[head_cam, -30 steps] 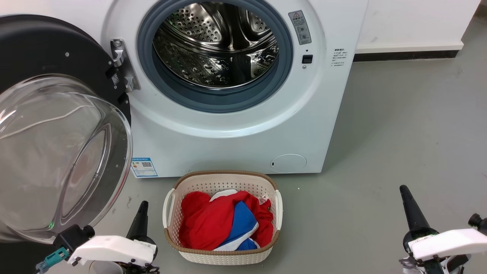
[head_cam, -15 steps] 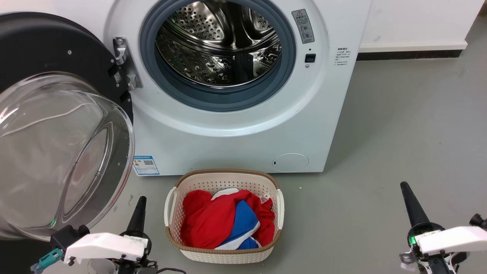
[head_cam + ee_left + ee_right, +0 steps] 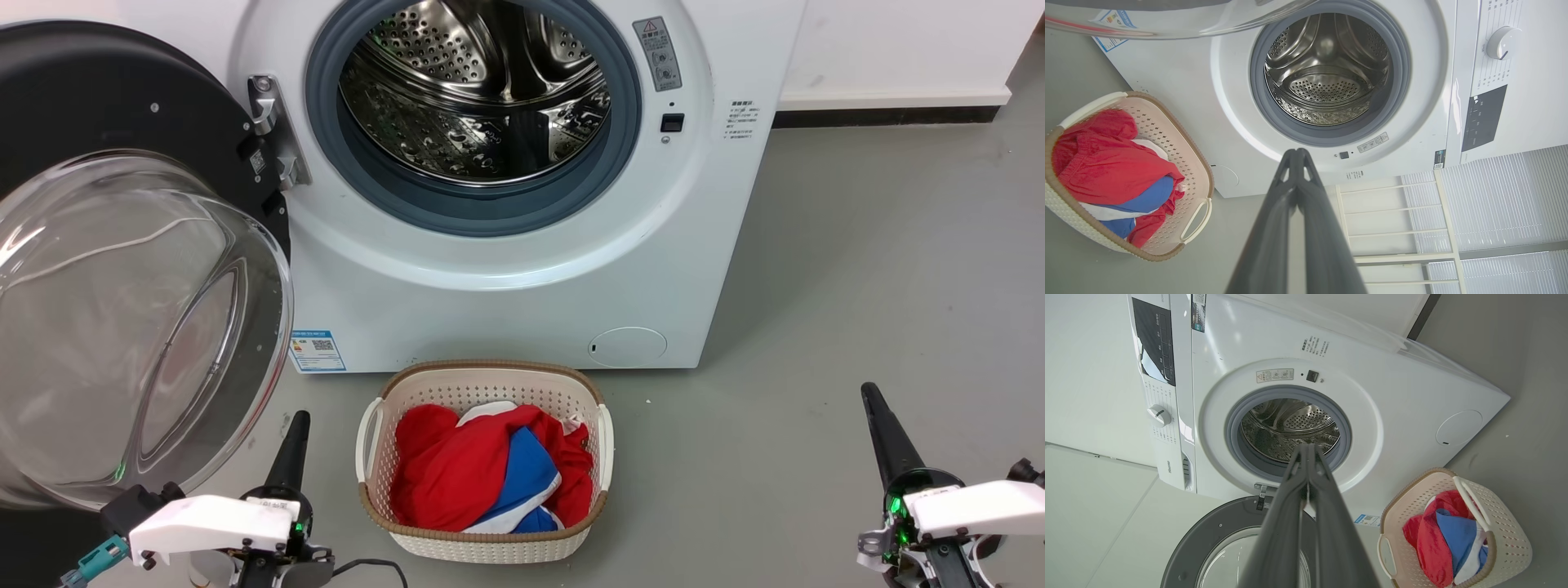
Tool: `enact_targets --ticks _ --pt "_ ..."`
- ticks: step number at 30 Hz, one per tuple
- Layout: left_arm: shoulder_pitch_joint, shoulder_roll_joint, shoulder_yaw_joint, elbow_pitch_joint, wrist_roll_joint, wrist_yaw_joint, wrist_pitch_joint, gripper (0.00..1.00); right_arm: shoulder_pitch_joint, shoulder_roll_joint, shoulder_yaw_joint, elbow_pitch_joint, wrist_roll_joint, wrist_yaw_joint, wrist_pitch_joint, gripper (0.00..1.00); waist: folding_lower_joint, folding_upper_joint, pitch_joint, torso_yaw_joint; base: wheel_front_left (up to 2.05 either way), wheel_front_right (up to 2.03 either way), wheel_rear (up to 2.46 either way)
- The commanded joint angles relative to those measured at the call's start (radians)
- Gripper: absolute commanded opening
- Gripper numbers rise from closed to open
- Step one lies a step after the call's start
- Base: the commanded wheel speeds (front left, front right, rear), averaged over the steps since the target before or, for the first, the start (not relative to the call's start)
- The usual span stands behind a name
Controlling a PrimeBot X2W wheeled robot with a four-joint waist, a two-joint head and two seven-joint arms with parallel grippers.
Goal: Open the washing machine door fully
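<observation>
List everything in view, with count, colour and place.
washing machine: one, white, centre
washing machine door: one, black with clear glass bowl, swung open at the left
drum: one, steel, inside the washing machine
basket: one, cream with brown rim, on the floor before the washing machine
clothes: a heap, red, blue and white, in the basket
left gripper: one, dark fingers shut, lower left
right gripper: one, dark fingers shut, lower right

One washing machine (image 3: 522,302), one door (image 3: 98,90), one laundry basket (image 3: 490,549), two end effectors (image 3: 299,420) (image 3: 870,396)
</observation>
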Motion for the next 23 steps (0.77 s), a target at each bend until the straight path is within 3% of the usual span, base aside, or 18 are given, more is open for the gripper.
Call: enact_targets --ticks 1,23 --pt "-0.02 0.0 0.008 -0.003 -0.015 -0.009 0.005 0.0 -0.023 0.002 -0.003 -0.002 0.016 0.0 0.003 0.0 -0.0001 0.0 0.0 0.0 0.0 0.0 0.0" --pt "-0.036 -0.024 0.056 0.011 -0.171 -0.048 0.046 0.0 -0.045 0.009 -0.014 0.027 0.194 0.0 0.024 0.0 -0.0001 0.0 0.007 0.013 0.0 0.0 0.0"
